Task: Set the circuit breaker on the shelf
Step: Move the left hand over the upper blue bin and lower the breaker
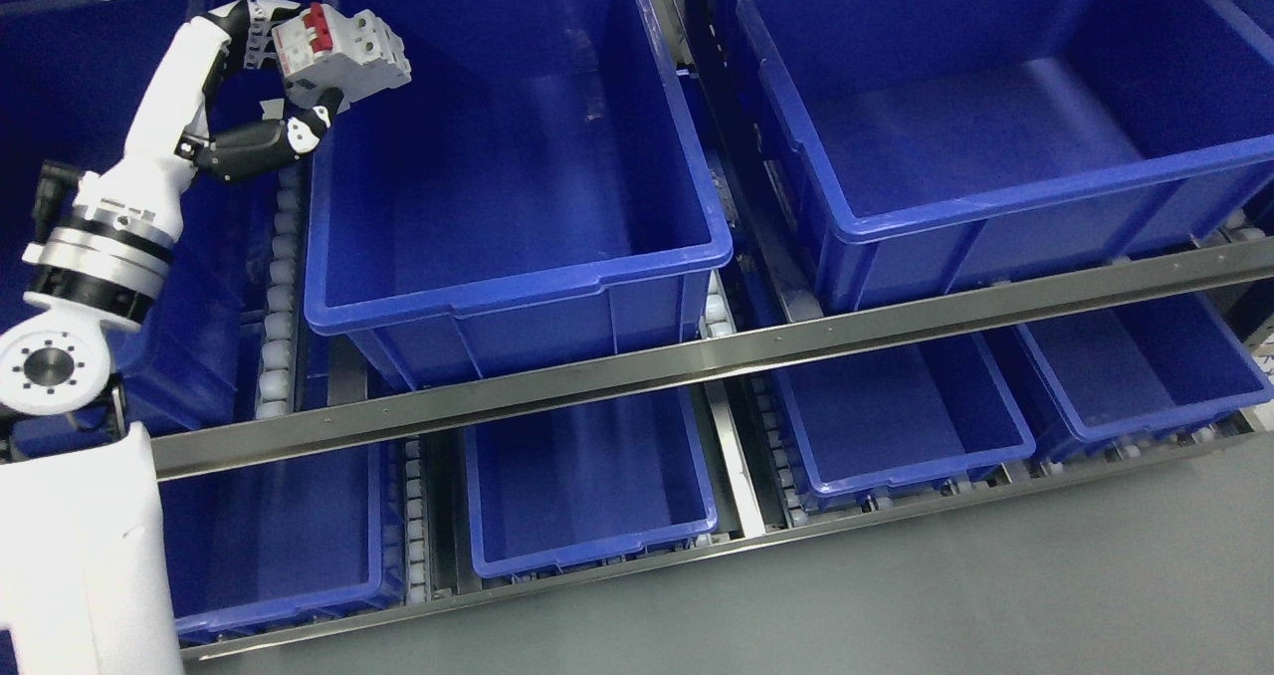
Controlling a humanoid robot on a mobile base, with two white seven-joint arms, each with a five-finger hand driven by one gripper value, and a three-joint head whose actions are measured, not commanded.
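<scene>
A grey-white circuit breaker (pixel 343 50) with red switches is held in the air at the upper left. My left hand (pixel 289 83) is shut on it, fingers above and thumb below. The breaker hangs over the left rim of a large blue bin (pixel 518 287) on the upper shelf level, at its far left corner. The bin looks empty inside. My left arm rises from the lower left corner. No right arm shows.
Another large blue bin (pixel 995 207) sits to the right on the same level. A metal rail (pixel 697 356) crosses in front. Smaller blue bins (pixel 587 546) line the lower level. White rollers (pixel 279 297) run between bins. Grey floor lies at the bottom right.
</scene>
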